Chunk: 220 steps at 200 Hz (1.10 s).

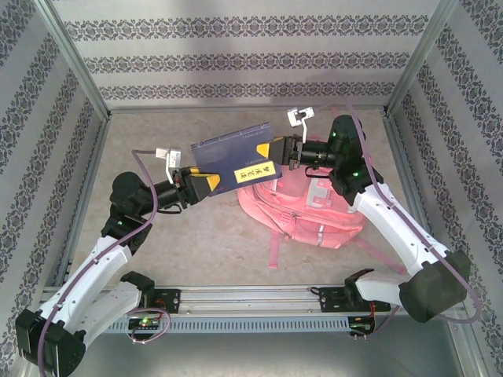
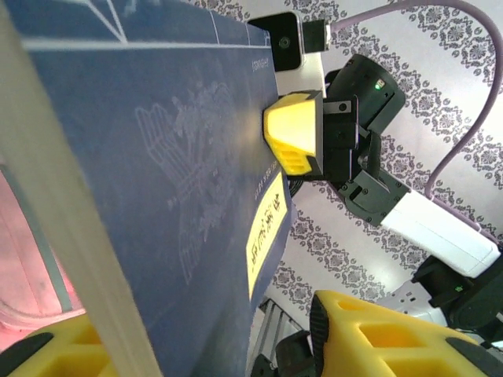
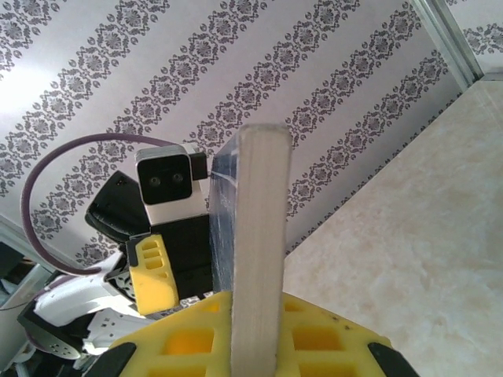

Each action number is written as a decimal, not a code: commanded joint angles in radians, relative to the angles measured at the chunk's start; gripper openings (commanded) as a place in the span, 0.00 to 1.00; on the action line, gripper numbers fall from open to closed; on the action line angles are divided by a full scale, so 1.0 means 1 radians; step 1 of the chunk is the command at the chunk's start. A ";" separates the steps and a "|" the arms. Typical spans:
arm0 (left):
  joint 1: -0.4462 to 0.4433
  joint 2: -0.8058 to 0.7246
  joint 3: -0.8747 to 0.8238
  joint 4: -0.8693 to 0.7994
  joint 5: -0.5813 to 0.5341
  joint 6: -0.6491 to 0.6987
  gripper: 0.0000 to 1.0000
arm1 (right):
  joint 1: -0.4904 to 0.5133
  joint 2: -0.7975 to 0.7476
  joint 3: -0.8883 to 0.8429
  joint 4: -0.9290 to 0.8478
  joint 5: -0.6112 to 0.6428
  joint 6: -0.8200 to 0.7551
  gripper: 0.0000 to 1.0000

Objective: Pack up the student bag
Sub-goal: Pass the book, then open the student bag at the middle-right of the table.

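Now the left gripper is closing on one end of the book and the right gripper pinches the other over the student bag, likely soft and floppy, so grab a fabric edge.

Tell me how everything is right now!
book: lifted off the table, tilted, gripped at one end.
bag: lying on the table; open or zipped, can't tell.
left pincer: half open around book, closing.
right pincer: shut on book.
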 commanded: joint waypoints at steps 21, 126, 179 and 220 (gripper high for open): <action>-0.007 -0.007 0.006 0.101 -0.010 -0.013 0.14 | 0.009 -0.009 -0.027 0.062 0.034 0.021 0.00; -0.001 -0.098 0.110 -0.693 -0.632 0.199 0.00 | 0.014 0.105 0.194 -0.766 0.764 -0.309 0.39; 0.004 -0.051 0.126 -0.780 -0.733 0.227 0.00 | 0.022 0.271 0.168 -0.714 0.785 -0.061 0.41; 0.008 -0.061 0.119 -0.785 -0.745 0.247 0.00 | 0.021 0.371 0.186 -0.702 0.847 -0.011 0.40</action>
